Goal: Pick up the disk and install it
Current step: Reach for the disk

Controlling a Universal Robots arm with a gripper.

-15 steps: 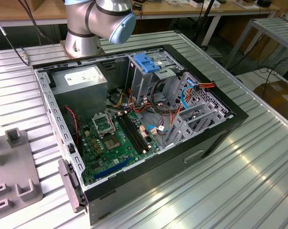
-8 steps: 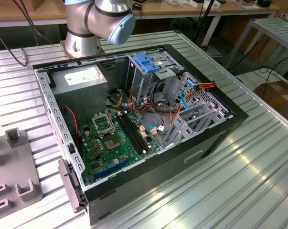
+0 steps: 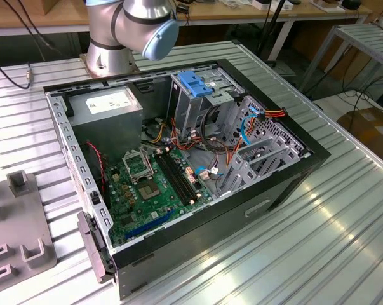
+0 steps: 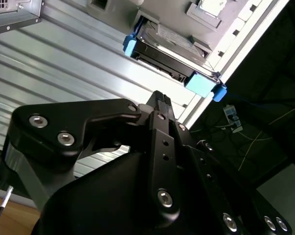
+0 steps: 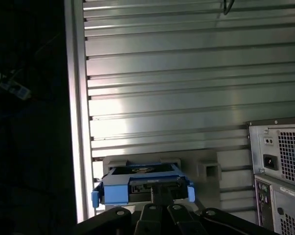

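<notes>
Your gripper (image 4: 159,100) is hanging near the disk (image 4: 169,58), which is sitting in a grey holder (image 5: 208,169) close to the edge of the slatted metal surface (image 5: 186,73), beside a computer case (image 5: 279,166). In both wrist views the disk is showing the arm a dark end face. Blue rails are capping both sides, and its width is running along the slats. Its long axis is too foreshortened to judge. The jaws are clenched, with nothing between them.
</notes>
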